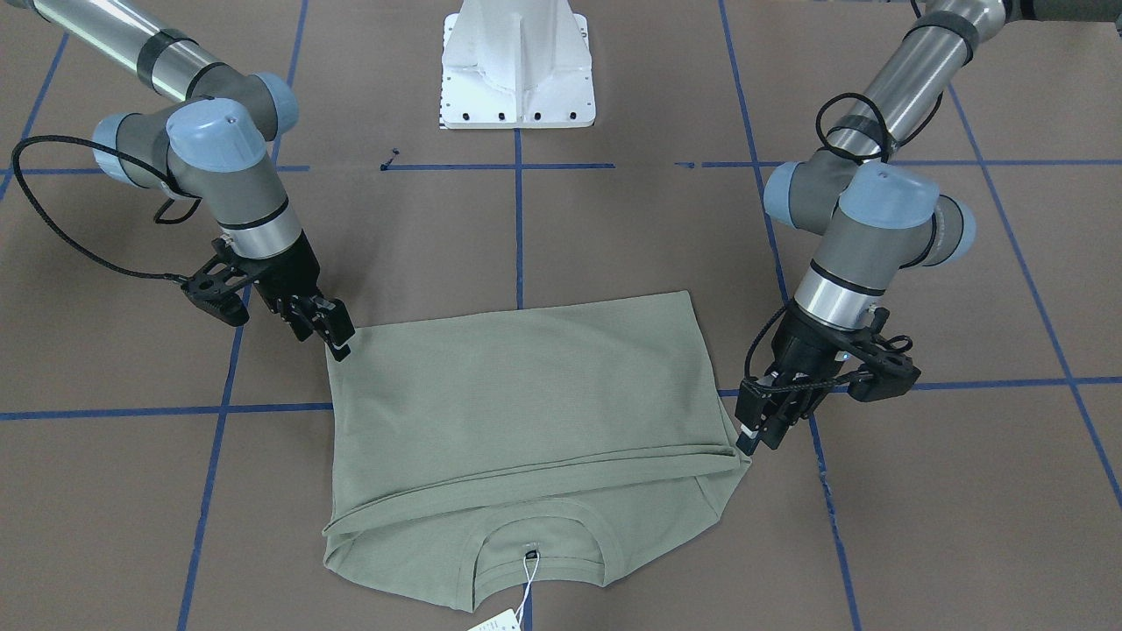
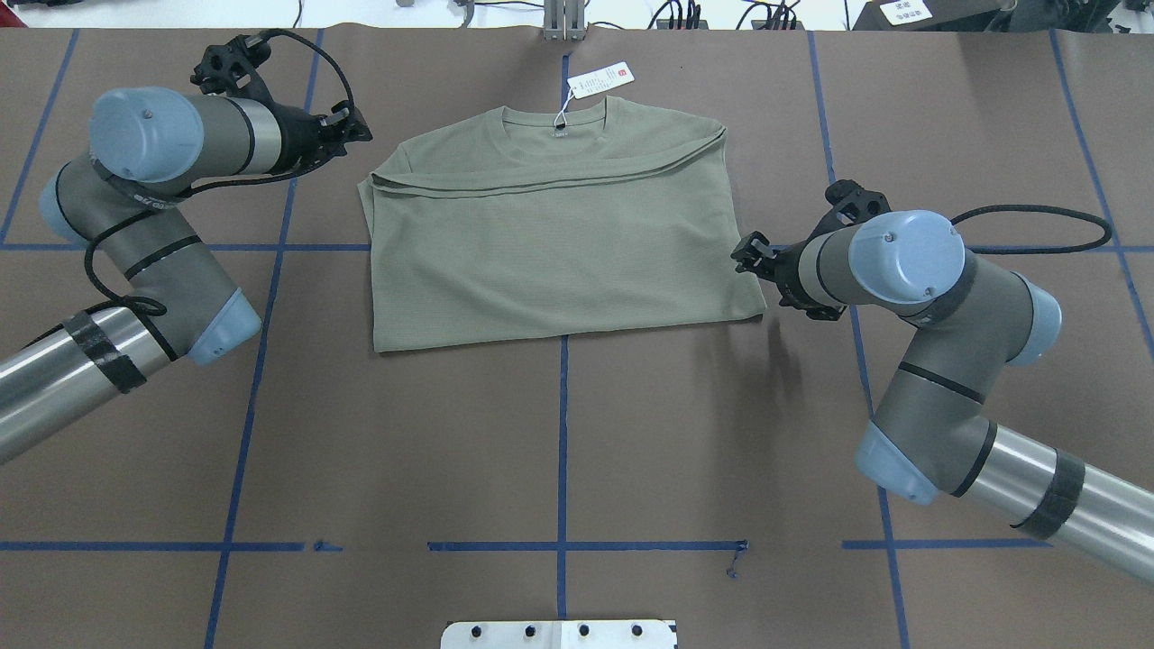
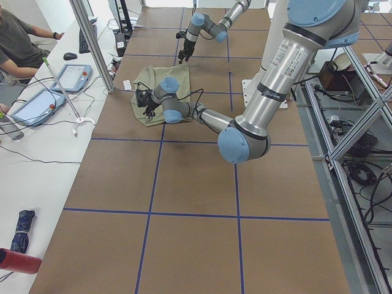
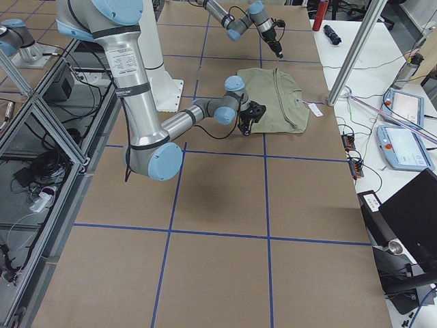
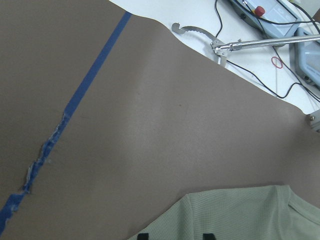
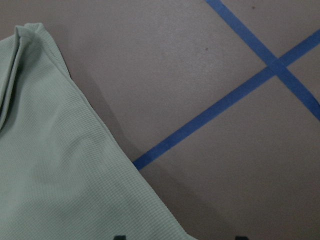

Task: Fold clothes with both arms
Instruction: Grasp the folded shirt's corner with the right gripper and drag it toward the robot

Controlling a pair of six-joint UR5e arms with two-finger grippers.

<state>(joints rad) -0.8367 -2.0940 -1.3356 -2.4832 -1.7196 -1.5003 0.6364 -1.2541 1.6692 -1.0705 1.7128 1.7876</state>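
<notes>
Just below the left gripper (image 1: 757, 437), jaws parted, lies an edge of the folded sage-green shirt (image 1: 526, 394); the right gripper (image 1: 337, 343), also parted, stands at its opposite corner

Wide bare run of brown paper-covered table (image 2: 559, 433) with blue tape lines, between the white pedestal base (image 2: 559, 634) and the near hem of the folded sage-green knit shirt (image 2: 559, 243): room to pass there. Blocked at the shirt's far left corner by the black two-finger left gripper (image 2: 359, 133), with the grey jointed left arm (image 2: 135, 225) slanting in behind. Blocked at its right edge by the black two-finger right gripper (image 2: 746, 254), backed by the grey jointed right arm (image 2: 929, 361). Tight beyond the neckline: white hang tag (image 2: 601, 79), upright metal post (image 2: 563, 20), then the table's edge.
</notes>
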